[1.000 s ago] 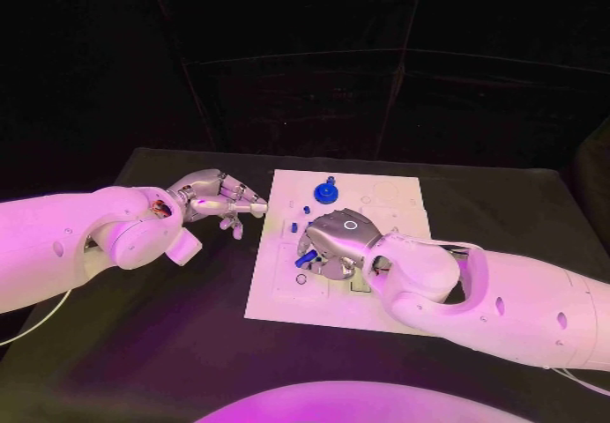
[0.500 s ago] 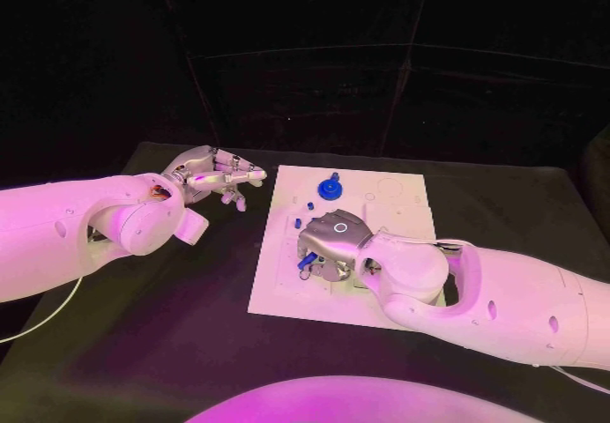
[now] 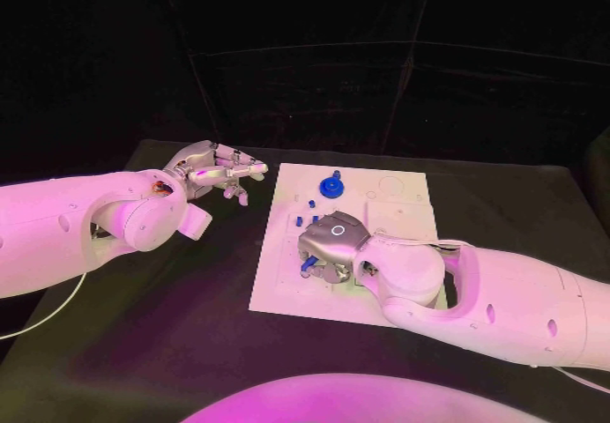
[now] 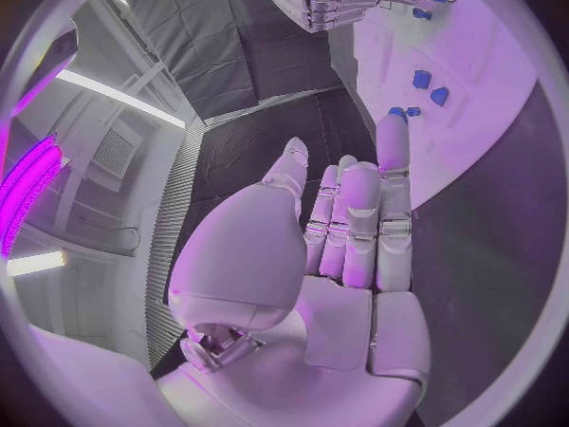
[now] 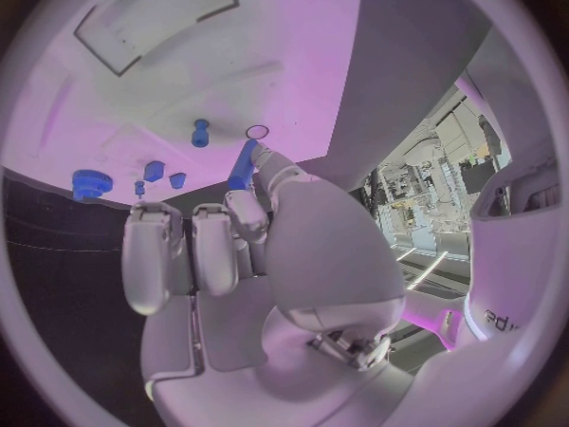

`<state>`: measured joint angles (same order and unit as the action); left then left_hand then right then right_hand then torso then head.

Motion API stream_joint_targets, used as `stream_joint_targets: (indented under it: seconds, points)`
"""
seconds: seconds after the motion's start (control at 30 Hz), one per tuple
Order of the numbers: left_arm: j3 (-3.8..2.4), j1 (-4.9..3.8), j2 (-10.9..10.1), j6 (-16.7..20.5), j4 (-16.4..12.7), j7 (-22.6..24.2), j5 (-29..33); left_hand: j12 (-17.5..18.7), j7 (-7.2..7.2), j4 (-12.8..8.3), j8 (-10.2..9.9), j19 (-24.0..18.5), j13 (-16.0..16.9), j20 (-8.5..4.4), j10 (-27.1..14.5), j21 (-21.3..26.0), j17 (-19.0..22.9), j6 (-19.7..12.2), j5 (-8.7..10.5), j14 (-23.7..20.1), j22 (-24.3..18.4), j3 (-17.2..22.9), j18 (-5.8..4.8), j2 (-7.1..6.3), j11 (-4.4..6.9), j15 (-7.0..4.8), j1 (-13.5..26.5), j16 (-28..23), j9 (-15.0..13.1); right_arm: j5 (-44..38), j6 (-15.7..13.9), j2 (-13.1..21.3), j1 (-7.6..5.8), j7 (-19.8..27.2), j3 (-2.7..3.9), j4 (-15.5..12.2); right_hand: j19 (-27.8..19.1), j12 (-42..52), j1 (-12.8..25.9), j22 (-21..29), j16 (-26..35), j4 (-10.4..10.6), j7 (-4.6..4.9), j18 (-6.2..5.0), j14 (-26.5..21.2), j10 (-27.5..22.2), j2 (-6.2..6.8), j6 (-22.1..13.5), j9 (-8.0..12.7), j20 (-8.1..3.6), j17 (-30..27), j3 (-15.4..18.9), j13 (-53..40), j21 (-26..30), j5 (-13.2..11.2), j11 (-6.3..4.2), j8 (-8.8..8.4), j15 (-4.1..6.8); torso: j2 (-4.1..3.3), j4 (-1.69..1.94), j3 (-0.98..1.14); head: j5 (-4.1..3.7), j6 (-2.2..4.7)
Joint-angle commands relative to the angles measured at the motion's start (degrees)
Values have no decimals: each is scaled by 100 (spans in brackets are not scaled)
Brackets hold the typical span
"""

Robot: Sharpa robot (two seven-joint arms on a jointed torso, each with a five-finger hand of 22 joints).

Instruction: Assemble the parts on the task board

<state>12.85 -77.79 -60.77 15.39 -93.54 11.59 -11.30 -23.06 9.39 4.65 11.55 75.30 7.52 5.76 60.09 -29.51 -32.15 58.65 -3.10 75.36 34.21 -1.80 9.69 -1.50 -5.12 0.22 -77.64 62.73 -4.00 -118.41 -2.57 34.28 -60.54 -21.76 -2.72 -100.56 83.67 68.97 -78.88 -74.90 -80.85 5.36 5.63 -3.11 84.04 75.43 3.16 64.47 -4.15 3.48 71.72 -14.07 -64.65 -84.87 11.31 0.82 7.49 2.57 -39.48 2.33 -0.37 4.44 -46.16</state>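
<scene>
Pinching slim blue rod-shaped part (image 5: 243, 164), right hand (image 3: 333, 244); left hand (image 3: 216, 174) empty, fingers apart.

Matt white task board (image 3: 400, 216), glossy blue plastic parts (image 3: 331, 187)

The silver many-fingered right hand (image 3: 333, 244) covers the middle of the flat white task board (image 3: 394, 204), hiding what lies beneath it. A slim blue peg (image 3: 307, 263) pokes out at the hand's 8 o'clock, its upper end lost among the fingers. The small blue pieces (image 3: 309, 204) at 11 o'clock are too tiny to identify.
</scene>
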Motion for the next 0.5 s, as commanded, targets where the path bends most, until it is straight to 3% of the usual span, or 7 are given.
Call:
stream_joint_targets:
  seconds: [0.03, 0.5]
  points:
    - [-5, -11, 14, 17, -3, 127, 63, -27, -32, -21, 25, 8, -6, 0, -32, 29, 1, -26, -11, -21, -10, 0, 74, 8, 17, -11, -47, -13, 8, -103, 176, -11, -5, -44, -24, -18, 21, -24, -12, -708, -24, 7, -8, 100, 272, -23, -11, 47, -4, 1, 1, -36, 7, -28, -16, 8, 36, 43, 2, 7, -2, 5, -13]
    - [-5, -15, 21, -21, 3, 175, 63, -25, -28, -19, 27, 3, -9, 2, -36, 33, -4, -32, -10, -22, -13, -6, 73, 0, 12, -7, -29, -13, 9, -87, 279, -62, -5, -52, -64, 18, 16, -28, -8, -702, -21, 10, -7, 98, 271, -24, -13, 46, -4, 2, -5, -39, 10, -24, -21, 9, 36, 42, 2, 3, -2, 26, -40]
